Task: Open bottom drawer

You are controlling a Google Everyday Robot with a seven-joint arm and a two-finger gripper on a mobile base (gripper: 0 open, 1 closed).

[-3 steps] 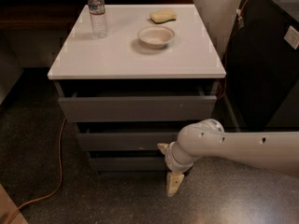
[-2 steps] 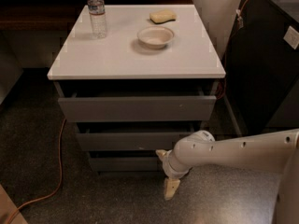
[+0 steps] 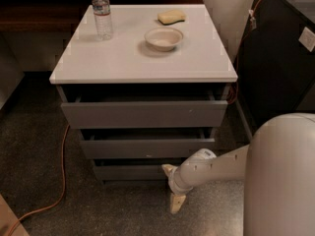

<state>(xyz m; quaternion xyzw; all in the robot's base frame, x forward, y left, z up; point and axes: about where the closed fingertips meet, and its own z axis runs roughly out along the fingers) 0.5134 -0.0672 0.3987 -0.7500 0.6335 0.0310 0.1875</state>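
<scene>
The bottom drawer [image 3: 129, 172] is the lowest grey front of the white-topped cabinet [image 3: 147, 58], just above the floor, with a dark gap along its top edge. My gripper [image 3: 173, 186] hangs in front of that drawer's right part, at the end of the white arm [image 3: 216, 168] reaching in from the right. It is open: the upper fingertip [image 3: 169, 169] is at the drawer front's top edge, and the lower one [image 3: 177, 203] points down at the floor. I cannot tell if the upper tip touches the front.
The top drawer [image 3: 142, 113] and middle drawer [image 3: 147, 147] both stick out slightly. On the cabinet top are a water bottle [image 3: 101, 11], a bowl [image 3: 164, 38] and a yellow sponge [image 3: 172, 16]. An orange cable [image 3: 62, 171] runs over the floor at left. A dark cabinet [image 3: 275, 58] stands at right.
The gripper has slid slightly left and down along the bottom drawer's front. The arm's upper part has swung toward the camera and now fills the lower right corner.
</scene>
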